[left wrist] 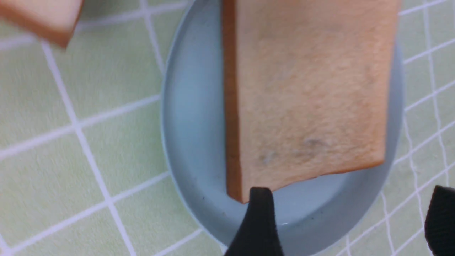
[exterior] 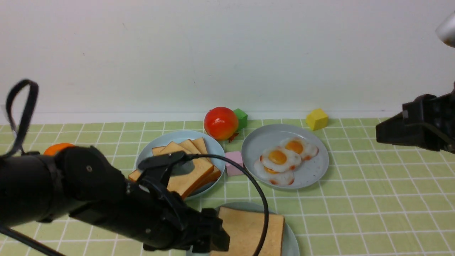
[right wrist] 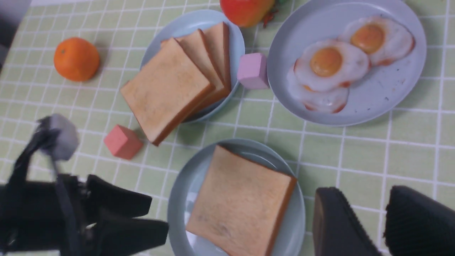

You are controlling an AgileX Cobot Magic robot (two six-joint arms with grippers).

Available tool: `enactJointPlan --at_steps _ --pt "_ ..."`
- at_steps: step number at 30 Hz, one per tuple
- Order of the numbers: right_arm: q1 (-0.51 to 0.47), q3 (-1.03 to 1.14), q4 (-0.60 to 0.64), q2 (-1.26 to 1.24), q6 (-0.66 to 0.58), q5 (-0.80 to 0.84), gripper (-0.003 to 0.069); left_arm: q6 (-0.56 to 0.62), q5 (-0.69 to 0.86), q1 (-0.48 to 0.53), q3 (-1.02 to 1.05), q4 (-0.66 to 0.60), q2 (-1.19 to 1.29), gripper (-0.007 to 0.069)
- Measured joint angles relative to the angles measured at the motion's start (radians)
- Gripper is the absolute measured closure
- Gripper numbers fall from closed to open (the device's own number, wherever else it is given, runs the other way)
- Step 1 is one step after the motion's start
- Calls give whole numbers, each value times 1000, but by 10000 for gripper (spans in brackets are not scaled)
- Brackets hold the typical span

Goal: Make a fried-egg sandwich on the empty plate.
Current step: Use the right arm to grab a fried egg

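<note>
A square toy toast slice [exterior: 249, 227] with a smooth golden face and a thin brown crust lies flat on the glossy, round, pale aqua-green plate [exterior: 294, 241] at the bottom centre of the front view. Above it in that view, more toast slices [exterior: 190, 174] with straight crusts overlap on a light-blue plate [exterior: 144, 151], left of centre, while glossy white fried eggs [exterior: 279, 158] with domed orange yolks and browned edges overlap on a grey plate [exterior: 318, 172], right of centre. A shiny red fruit [exterior: 221, 123] sits between the upper parts of these two plates, and a pink block [exterior: 234, 163] with flat faces lies lower down between them. A pale green cloth [exterior: 355, 199] with a white grid covers the counter. The left arm [exterior: 106, 199] reaches in from the left edge of the front view, slanting down toward the bottom centre; its left gripper [exterior: 215, 229] is spread wide, with nothing pinched. The right arm [exterior: 435, 121] hangs at the right edge, well apart from the aqua-green plate, its right gripper [right wrist: 359, 199] parted and holding nothing. The single slice lies just beside the left gripper's fingertips, to their right in the front view; whether they touch it cannot be told.
</note>
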Motion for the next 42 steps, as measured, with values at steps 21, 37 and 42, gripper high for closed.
enactJointPlan --at_steps 21,37,42 --pt "-1 -22 530 646 -10 -434 372 -73 393 0 -386 409 -124 638" --pt "-9 -120 839 858 -172 -479 284 -73 405 0 -386 418 -124 638" --pt "-9 -121 867 882 -187 -479 284 -73 406 0 -386 428 -124 638"
